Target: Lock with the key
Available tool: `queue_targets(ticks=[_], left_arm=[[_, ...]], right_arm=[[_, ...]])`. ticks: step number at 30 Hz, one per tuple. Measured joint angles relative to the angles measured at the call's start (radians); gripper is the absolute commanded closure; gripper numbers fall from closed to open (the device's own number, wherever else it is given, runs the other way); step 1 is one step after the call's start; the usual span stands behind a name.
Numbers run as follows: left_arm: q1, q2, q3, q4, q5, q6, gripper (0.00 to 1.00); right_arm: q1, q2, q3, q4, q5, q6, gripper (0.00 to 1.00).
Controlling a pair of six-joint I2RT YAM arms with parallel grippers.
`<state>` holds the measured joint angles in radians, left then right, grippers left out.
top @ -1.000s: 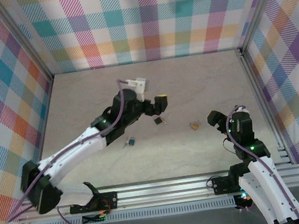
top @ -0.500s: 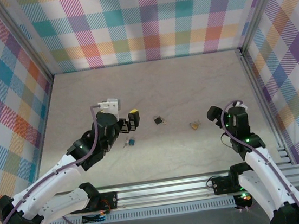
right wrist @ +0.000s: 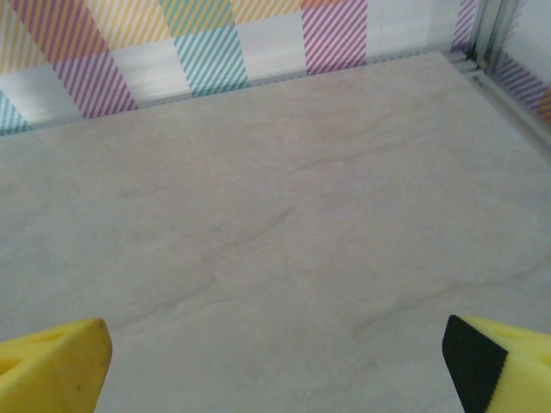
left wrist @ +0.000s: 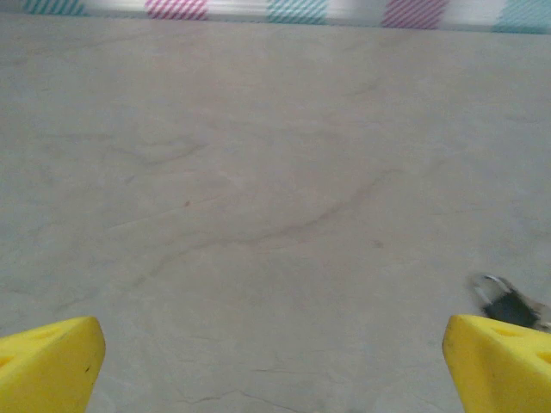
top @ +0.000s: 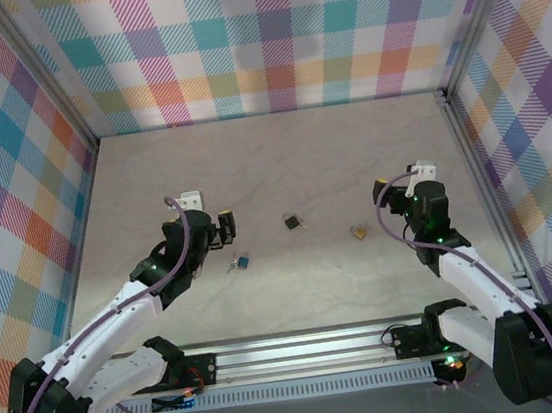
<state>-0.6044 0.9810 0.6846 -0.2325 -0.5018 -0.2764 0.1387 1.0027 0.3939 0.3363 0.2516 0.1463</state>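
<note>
Left gripper (top: 225, 229) has drawn back off the lock (top: 293, 222) toward the table's (top: 349, 147) left edge, jaws wide and empty like the right gripper (right wrist: 275, 366); the lock sits mid-table, the key (top: 242, 262) nearer the near edge, neither yet grasped.

We can read no text, label, brand, number or sign on anything in these views.

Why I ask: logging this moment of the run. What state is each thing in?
left pincer: open, empty.
right pincer: open, empty.
key: lying on the table, not in the lock.
lock: lying on the table, ungripped; shackle too small to judge.
brass item: lying on the table, untouched.
</note>
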Motion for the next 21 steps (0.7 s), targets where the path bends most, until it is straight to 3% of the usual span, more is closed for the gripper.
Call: queue_targets(ticks=[5,12,21], left_arm=[[0.04,-0.003,-0.036,0.057,-0.014,0.005,0.0],[0.067,-0.055,-0.192,0.248,-0.127,0.103,0.0],[0.165,0.055,-0.216,0.375,-0.144,0.138,0.0]], right_arm=[[-0.009,0.095,-0.023,0.112,0.01,-0.103,0.01],[-0.021,0.246,-0.047,0.28,-0.047,-0.193,0.01],[-0.022,0.431,-0.043,0.43,-0.151,-0.241,0.01]])
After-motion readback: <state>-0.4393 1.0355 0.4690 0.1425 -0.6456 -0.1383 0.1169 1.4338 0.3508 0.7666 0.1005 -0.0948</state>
